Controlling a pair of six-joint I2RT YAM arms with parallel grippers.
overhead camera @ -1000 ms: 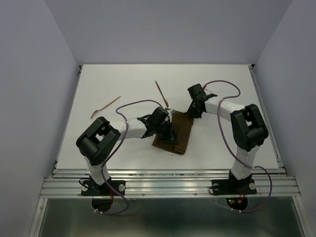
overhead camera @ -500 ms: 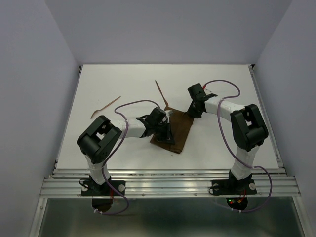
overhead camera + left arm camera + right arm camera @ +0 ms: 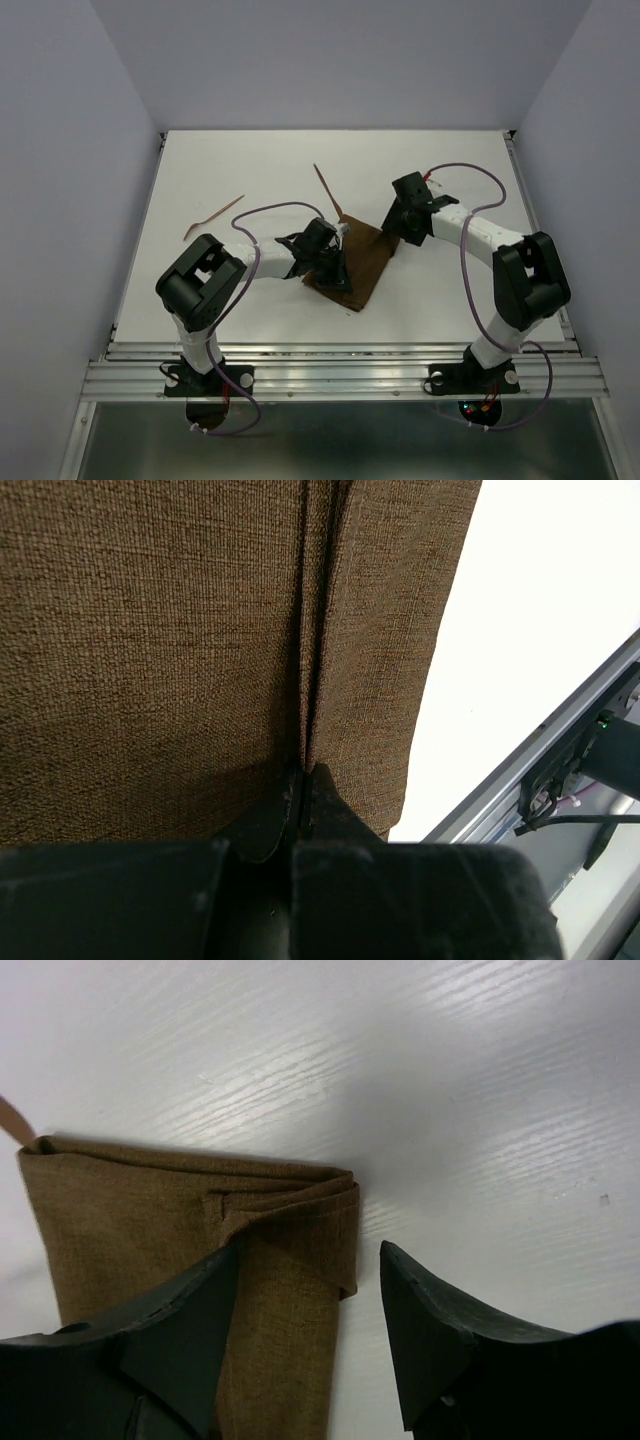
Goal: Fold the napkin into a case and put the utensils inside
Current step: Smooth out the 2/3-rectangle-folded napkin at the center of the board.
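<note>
The dark brown napkin [image 3: 362, 262] lies folded into a narrow case shape at the table's middle. My left gripper [image 3: 331, 266] is shut on a raised fold of it; in the left wrist view the cloth [image 3: 150, 630] fills the left and middle and the jaws [image 3: 303, 776] pinch the crease. My right gripper [image 3: 399, 224] is open at the napkin's far right corner [image 3: 300, 1210], one finger [image 3: 190, 1300] over the cloth, the other [image 3: 430, 1310] over bare table. One utensil [image 3: 327, 191] lies just beyond the napkin, the other [image 3: 212, 216] far left.
The white table [image 3: 460, 300] ends at a metal rail [image 3: 340, 370] in front, also seen in the left wrist view [image 3: 590, 730]. Grey walls close in the sides and back. The tip of a utensil [image 3: 12, 1120] shows at the right wrist view's left edge.
The right arm has swung out to the right and its gripper has drawn back slightly from the napkin's corner. The napkin has turned a little. The left gripper holds its grip.
</note>
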